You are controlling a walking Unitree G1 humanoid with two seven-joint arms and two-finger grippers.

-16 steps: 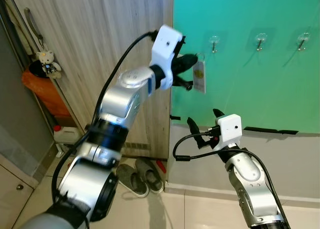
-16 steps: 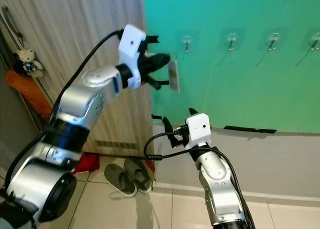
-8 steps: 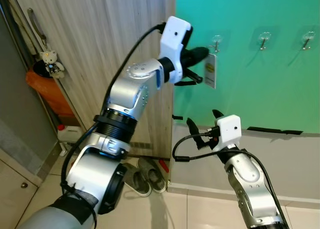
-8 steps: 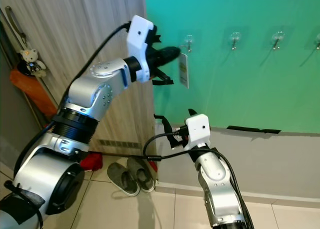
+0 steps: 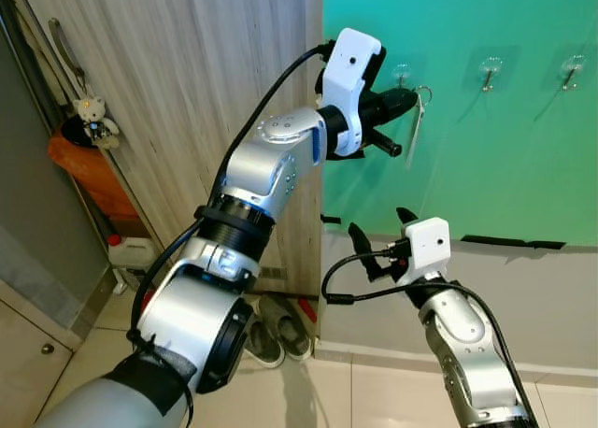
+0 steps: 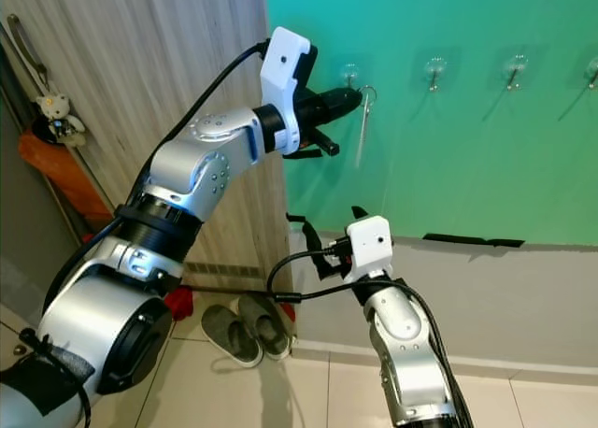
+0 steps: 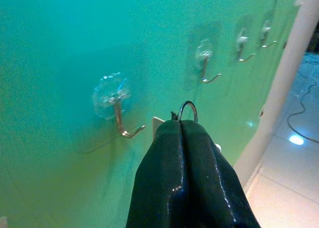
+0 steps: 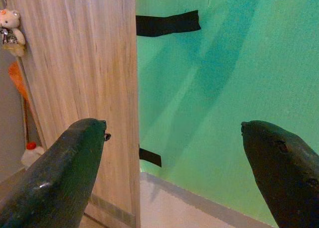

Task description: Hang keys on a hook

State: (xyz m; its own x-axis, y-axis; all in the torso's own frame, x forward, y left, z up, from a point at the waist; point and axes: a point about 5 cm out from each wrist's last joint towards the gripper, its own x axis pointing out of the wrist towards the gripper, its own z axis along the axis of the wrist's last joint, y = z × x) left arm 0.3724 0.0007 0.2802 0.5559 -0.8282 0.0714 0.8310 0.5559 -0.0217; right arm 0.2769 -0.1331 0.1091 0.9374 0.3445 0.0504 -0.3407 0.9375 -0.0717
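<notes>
We find the left gripper (image 5: pixel 404 99) raised against the green wall (image 5: pixel 505 166), its two black fingers (image 7: pixel 182 153) pressed flat together and pinching the keys (image 5: pixel 417 120) at the ring end; the metal ring (image 7: pixel 188 108) stands proud of the fingertips and a pale tag (image 6: pixel 361 138) hangs edge-on below them. Taking the leftmost hook (image 7: pixel 119 113) as our reference, the ring sits just beside it, slightly out from the wall and a little lower than the clear pad that bears the hook, not yet over the upturned tip. In our judgement the step in hand is the threading of the ring onto that hook. To do it well, we advise keeping the ring's opening square to the tip, lifting it just above the tip, moving it in toward the wall until the tip stands inside the loop, then lowering before the fingers part. A release made early would drop the keys to the floor; a hard push could loosen the stick-on pad. Three further hooks (image 5: pixel 486 75) run along the wall away from the reference hook and are unused. Well below the hook, the right gripper (image 5: pixel 381 239) waits with fingers spread wide, holding nothing, near the wooden panel (image 5: pixel 187 92).
</notes>
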